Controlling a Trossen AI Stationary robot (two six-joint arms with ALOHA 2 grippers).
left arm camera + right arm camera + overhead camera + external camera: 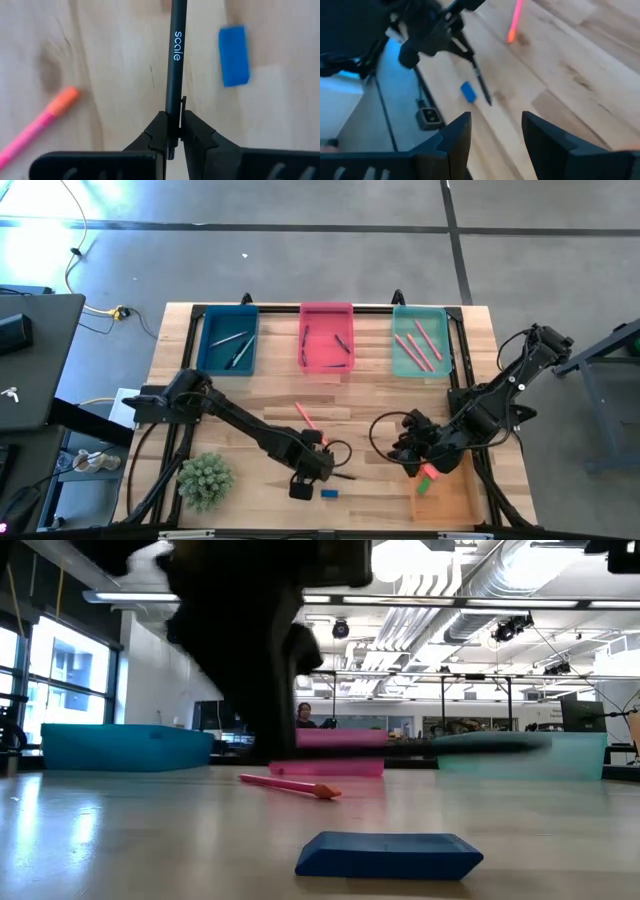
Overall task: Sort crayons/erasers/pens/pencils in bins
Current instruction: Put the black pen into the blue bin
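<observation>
Your left fingers (172, 132) are clenching a black pen (175, 65) near one end; the pen is in the air above the front part of the bench (240, 395), with its free end pointing toward the right side. It is already lifting off the wood. A blue eraser (233, 55) is resting just beside the pen, apart from it, closer to the front edge. A pink stick with an orange tip (40, 125) is lying near the middle of the bench, also loose.

Your right fingers (492, 135) are standing released and grasping nothing, hovering over the front-right part of the bench at the orange bin (447, 498).

You are looking at a task that is well advanced but not finished. By this judgement, three items are remaining outside the bins: the pen in the grip, the blue eraser and the pink stick.

Along the back edge, the dark blue bin (228, 342) is holding thin grey sticks, the pink bin (326, 336) is holding dark pens, and the teal bin (419, 340) is holding salmon-pink sticks. The orange bin at the front-right corner is holding a pink eraser (430, 472) and a green eraser (424, 485).
</observation>
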